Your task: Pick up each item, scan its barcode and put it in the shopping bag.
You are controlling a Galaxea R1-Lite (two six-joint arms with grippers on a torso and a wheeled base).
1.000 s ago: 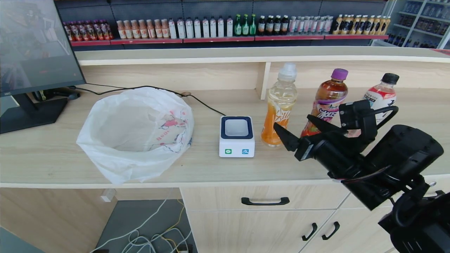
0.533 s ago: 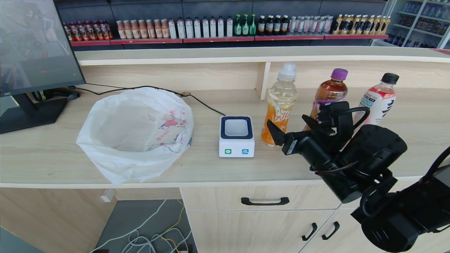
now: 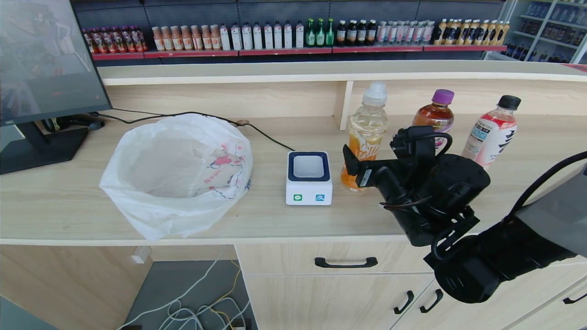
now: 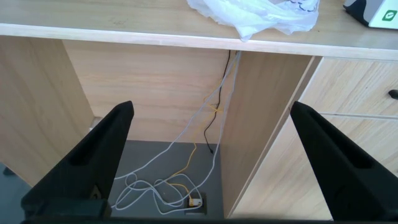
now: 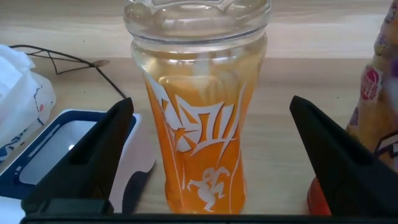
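Right gripper spread wide, lined up on orange-label bottle, no grasp yet. Shopping bag looks empty; all scanning and bagging left, I'd say.

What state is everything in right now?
Bag, mouth open, upright.
Scanner, face up, nothing on it.
Orange bottle, upright, capped, not gripped.
Purple-cap bottle, upright, capped.
Black-cap bottle, upright, capped.
Right gripper, open, at orange bottle.
Left gripper, open, holding nothing.
Drawers, shut.
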